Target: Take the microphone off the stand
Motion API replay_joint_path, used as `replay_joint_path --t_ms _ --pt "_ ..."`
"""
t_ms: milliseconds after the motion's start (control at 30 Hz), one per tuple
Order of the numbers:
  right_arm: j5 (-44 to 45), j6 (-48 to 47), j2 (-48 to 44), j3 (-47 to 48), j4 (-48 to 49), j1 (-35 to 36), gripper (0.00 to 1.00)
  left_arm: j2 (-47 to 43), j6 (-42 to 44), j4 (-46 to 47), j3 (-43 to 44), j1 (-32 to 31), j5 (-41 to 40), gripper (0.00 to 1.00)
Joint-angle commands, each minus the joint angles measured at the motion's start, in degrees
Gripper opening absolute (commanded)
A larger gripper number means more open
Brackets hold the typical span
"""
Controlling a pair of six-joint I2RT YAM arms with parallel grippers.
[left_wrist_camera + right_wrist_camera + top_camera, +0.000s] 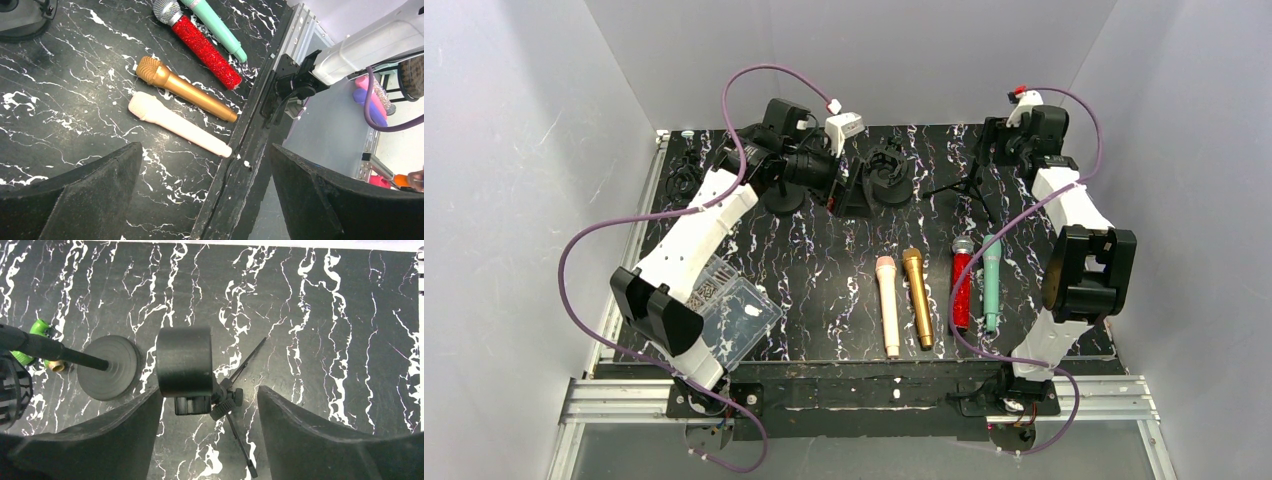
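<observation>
Four microphones lie side by side on the black marbled table: pink (887,300), gold (917,295), red glitter (962,285) and teal (991,280). They also show in the left wrist view: pink (175,125), gold (185,90), red (205,45), teal (215,25). A small tripod stand (969,185) with a black cylindrical clip (183,361) stands at the back right. I see no microphone in it. My right gripper (996,145) (209,392) is open just above the clip. My left gripper (849,192) (205,155) is open and empty at the back middle.
A round-base stand (784,200) (109,367) with a thin pole and a black holder (889,175) stand at the back. A clear plastic box (734,315) sits at the near left under my left arm. A green item (37,330) lies by the pole.
</observation>
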Motion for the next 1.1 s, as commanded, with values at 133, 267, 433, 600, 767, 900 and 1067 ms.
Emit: replay_joint_path --t_ms 133,267,433,600,767,900,1067 --pt "-0.58 -0.50 -3.48 5.46 -2.24 -0.07 0.81 -4.60 2.76 -3.68 -1.39 0.68 -1.48 0.99" --pt "-1.82 -0.68 -6.39 5.03 -2.98 0.01 0.82 -5.20 2.89 -5.61 -1.37 0.97 -6.27 0.99" --pt "-1.81 -0.69 -12.18 3.67 -3.15 0.00 0.83 -6.46 2.59 -7.78 -1.61 2.09 -13.89 0.99" --pt "-0.28 -3.69 -17.55 3.05 -5.06 0.02 0.86 -10.81 2.13 -6.08 -5.56 4.18 -19.57 0.99" --pt "0.79 -4.28 -22.61 -0.12 -4.50 -0.01 0.89 -16.07 2.04 -5.32 -9.72 6.75 -24.22 0.99" --pt "0.75 -4.24 -26.34 -2.96 -4.39 0.00 0.89 -20.34 2.17 -5.33 -13.29 8.63 -29.86 0.99" --pt "-0.37 -3.86 -32.03 -9.59 -1.11 -0.02 0.89 -25.67 4.60 -6.29 -17.53 10.08 -37.29 0.99"
